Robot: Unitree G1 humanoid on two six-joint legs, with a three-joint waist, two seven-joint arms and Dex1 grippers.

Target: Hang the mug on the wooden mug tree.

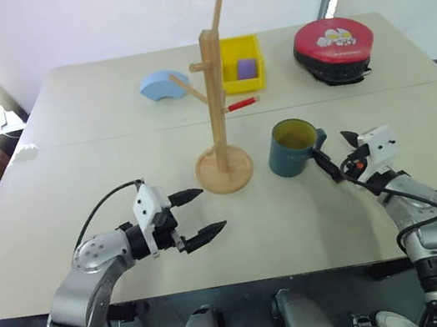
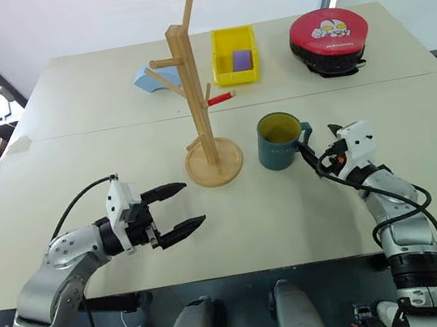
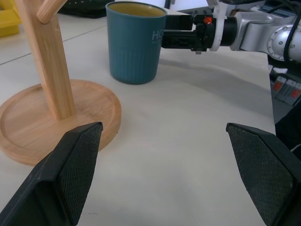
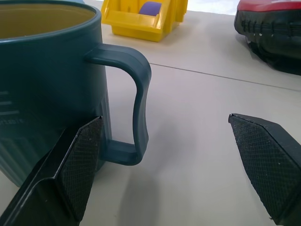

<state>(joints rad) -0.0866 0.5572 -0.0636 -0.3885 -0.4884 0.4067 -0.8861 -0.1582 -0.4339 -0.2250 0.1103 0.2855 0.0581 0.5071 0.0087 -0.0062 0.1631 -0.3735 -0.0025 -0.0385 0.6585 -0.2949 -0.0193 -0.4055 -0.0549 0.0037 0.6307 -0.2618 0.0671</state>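
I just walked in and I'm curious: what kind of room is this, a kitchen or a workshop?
Probably a robot test room, not a kitchen. One plain table holds unrelated items: a mug, a wooden mug tree, a yellow bin and a red round case.

One mug (image 1: 293, 148) stands on the counter (image 1: 75, 163), beside one wooden mug tree (image 1: 216, 113). There is one yellow bin (image 1: 241, 65) holding one purple block (image 1: 246, 68), one red-tipped peg on the mug tree, one pale blue curved piece (image 1: 162, 86), and one round red-and-black case (image 1: 332, 48). Two grippers are in view: left (image 1: 199, 214) and right (image 1: 337, 154).
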